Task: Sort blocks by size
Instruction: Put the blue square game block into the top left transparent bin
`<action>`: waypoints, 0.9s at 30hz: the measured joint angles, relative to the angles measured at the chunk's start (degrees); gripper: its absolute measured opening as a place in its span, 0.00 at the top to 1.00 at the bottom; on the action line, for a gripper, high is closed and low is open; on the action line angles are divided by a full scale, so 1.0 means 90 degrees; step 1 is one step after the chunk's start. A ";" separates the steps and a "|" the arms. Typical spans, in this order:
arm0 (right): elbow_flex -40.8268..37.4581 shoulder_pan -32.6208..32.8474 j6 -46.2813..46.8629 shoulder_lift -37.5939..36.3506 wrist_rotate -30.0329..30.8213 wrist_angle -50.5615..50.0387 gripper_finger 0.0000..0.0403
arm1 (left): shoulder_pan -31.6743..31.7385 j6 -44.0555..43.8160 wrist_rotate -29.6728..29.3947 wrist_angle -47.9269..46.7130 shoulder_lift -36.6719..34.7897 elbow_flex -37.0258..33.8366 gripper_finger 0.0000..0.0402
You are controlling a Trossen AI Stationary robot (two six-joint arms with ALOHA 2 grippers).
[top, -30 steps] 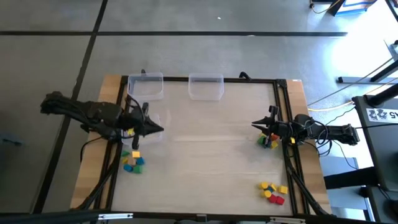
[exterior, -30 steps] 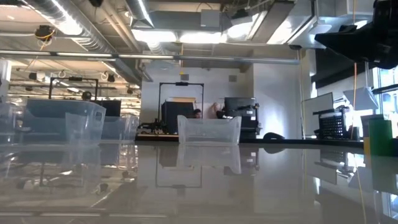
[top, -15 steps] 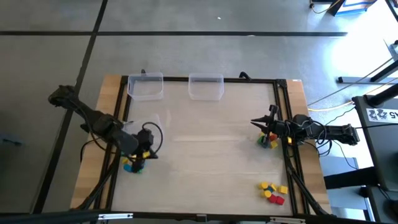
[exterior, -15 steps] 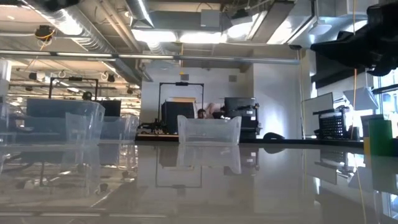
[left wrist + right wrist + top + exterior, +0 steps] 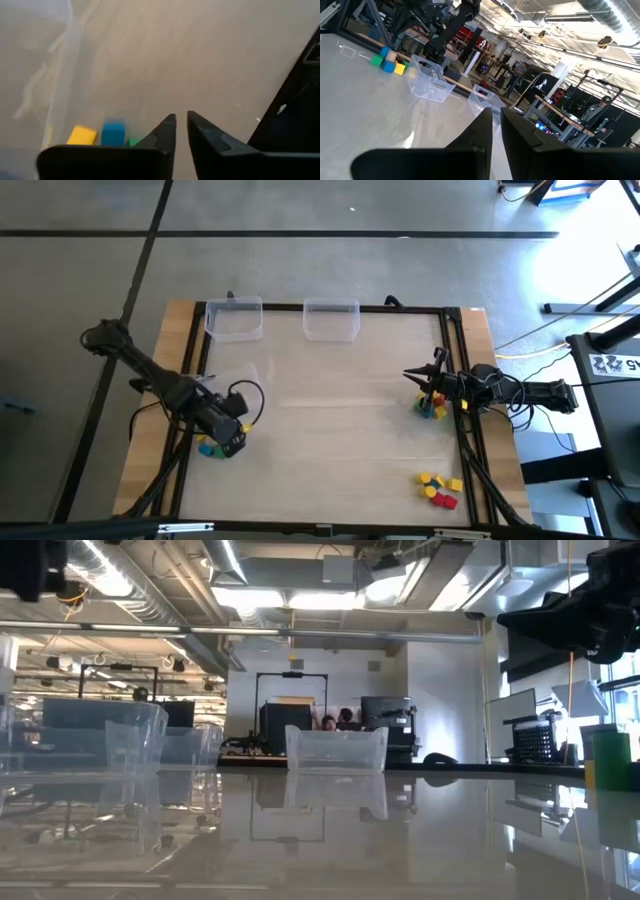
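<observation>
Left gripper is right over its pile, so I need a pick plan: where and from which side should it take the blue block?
Come straight down on the blue block and pinch its two free flat side faces; the yellow block sits beside it. The left gripper is nearly closed, so probably open first.

Clear bins (three) stand on glossy table.

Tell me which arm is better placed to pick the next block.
Left. Its end effector hangs right over the block cluster at the left edge, fingers nearly shut. The right end effector waits beside its own cluster.
</observation>
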 joint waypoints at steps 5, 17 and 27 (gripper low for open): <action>0.0001 0.0000 -0.0001 0.0000 -0.0002 -0.0053 0.89 | -0.0114 -0.0403 0.0233 -0.0135 0.0209 -0.0167 0.73; 0.0000 0.0000 -0.0030 0.0000 0.0496 -0.0122 0.89 | -0.0383 -0.0562 0.1025 0.0062 0.0647 -0.1034 0.57; 0.0000 0.0000 -0.0178 0.0000 0.0590 -0.0119 0.89 | -0.0424 0.0205 0.1008 0.0371 0.1132 -0.1449 0.57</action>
